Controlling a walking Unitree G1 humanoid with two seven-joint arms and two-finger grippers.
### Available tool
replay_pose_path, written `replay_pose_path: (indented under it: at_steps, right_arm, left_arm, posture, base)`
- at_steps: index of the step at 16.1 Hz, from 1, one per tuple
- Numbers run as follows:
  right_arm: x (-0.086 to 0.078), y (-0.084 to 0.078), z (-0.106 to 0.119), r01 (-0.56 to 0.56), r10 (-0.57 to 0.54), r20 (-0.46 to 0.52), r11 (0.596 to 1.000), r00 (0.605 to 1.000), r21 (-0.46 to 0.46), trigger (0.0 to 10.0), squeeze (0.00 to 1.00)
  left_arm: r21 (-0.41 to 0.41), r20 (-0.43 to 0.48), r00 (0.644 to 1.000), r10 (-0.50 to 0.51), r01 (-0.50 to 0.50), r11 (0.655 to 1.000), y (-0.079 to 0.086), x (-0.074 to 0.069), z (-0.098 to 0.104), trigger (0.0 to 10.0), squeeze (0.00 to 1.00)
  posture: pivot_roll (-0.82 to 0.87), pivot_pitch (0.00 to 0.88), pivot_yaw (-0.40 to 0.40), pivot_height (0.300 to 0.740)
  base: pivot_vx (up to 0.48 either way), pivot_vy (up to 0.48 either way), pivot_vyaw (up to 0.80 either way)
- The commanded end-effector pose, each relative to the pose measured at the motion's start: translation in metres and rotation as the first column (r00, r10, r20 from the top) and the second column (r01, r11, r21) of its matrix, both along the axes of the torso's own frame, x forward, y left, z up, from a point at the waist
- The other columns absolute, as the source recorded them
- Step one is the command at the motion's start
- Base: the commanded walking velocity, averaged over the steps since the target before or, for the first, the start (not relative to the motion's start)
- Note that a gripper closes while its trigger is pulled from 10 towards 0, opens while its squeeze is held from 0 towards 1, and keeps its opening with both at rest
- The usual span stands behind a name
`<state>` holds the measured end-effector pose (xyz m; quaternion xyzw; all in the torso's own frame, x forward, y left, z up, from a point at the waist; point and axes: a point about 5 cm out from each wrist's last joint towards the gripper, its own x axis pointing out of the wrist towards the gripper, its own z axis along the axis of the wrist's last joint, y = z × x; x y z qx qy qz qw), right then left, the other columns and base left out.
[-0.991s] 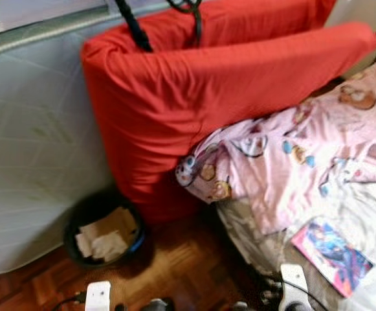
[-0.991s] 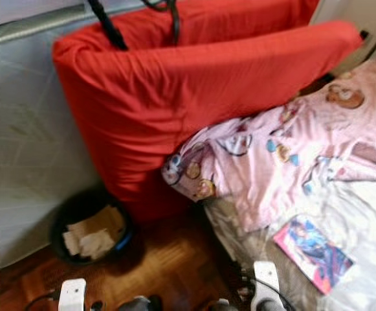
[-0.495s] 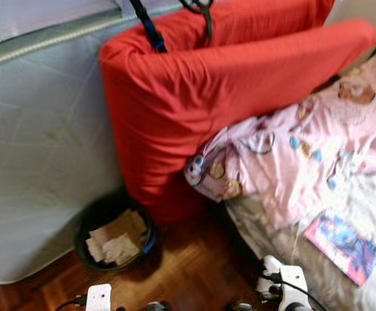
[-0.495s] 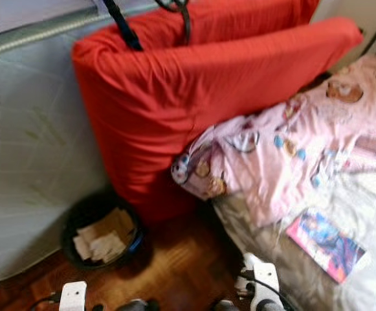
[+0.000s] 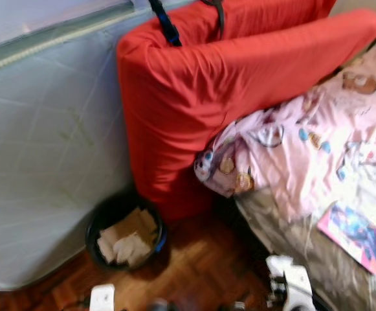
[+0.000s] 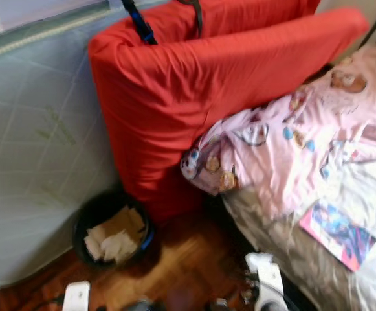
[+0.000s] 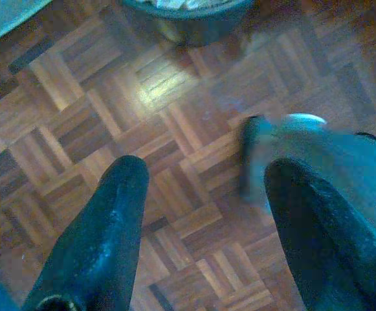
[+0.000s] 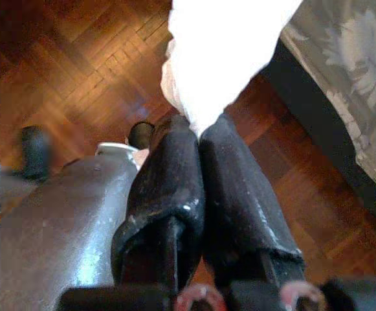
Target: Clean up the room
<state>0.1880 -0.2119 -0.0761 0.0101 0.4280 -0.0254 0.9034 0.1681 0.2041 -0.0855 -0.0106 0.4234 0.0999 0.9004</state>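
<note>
Whole view shifted right since a second ago: camera swing, things unmoved. Right tool [image 8: 200, 139] clenched on crumpled white paper [image 8: 223, 52], low beside bed [image 6: 285, 246]. Round black bin [image 5: 126, 232], soft scraps inside, ahead-left across parquet, nearer left tool [image 7: 200, 194], spread, empty.

Mattress [image 5: 45, 136]: pale grey-blue, quilted, faint green marks. Cushion [image 5: 226, 84]: solid bright red. Strap [image 5: 165, 23] over its top: black and blue. Blanket [image 5: 304, 149]: pink, printed with brown bears and blue dots. Bedsheet [image 8: 349, 84]: grey-beige with a pale flower pattern. Book [image 5: 359, 236]: pink edge, blue and purple cover art. Bin [image 5: 126, 233]: black, holding tan and white paper. Floor [image 7: 175, 129]: reddish-brown wood parquet. Cloth [image 8: 220, 52] in the right gripper [image 8: 199, 139]: white. Fingers [image 7: 107, 233]: black.
</note>
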Motion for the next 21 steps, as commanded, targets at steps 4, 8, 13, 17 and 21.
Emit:
replay_pose_path:
  at_steps: [4, 8, 13, 17, 21]
  right_arm:
    - [-0.0094, 0.0032, -0.0055, 0.011, -0.01, -0.033, 1.0, 0.999, 0.015, 10.0, 0.0]
    - [-0.0093, 0.0036, -0.0055, 0.012, -0.011, -0.032, 1.0, 0.999, 0.019, 10.0, 0.0]
    - [-0.0089, 0.0038, -0.0053, 0.01, -0.01, -0.028, 1.0, 1.0, 0.019, 10.0, 0.0]
    - [-0.0083, 0.0037, -0.005, 0.01, -0.01, -0.027, 1.0, 1.0, 0.019, 10.0, 0.0]
    - [-0.0081, 0.0035, -0.0048, 0.007, -0.007, -0.027, 1.0, 1.0, 0.017, 10.0, 0.0]
  left_arm:
    - [-0.002, -0.032, 0.999, 0.016, -0.016, 1.0, 0.0041, -0.0107, -0.0041, 10.0, 0.0]
    - [-0.001, -0.029, 0.999, 0.014, -0.014, 1.0, 0.0041, -0.0099, -0.0037, 10.0, 0.0]
    - [-0.001, -0.03, 0.999, 0.016, -0.016, 1.0, 0.0047, -0.0102, -0.0038, 10.0, 0.0]
    - [-0.003, -0.034, 0.999, 0.016, -0.017, 1.0, 0.0048, -0.0104, -0.0039, 10.0, 0.0]
    - [-0.005, -0.036, 0.999, 0.017, -0.017, 1.0, 0.0036, -0.01, -0.0041, 10.0, 0.0]
  posture:
    - [-0.04, 0.223, -0.01, 0.74]
    - [-0.04, 0.222, -0.008, 0.74]
    - [-0.04, 0.22, -0.008, 0.74]
    - [-0.04, 0.217, -0.01, 0.74]
    - [-0.04, 0.215, -0.01, 0.74]
  base:
    - [0.0, 0.282, 0.0]
    - [0.0, 0.283, 0.0]
    - [0.0, 0.281, 0.0]
    - [0.0, 0.282, 0.0]
    - [0.0, 0.281, 0.0]
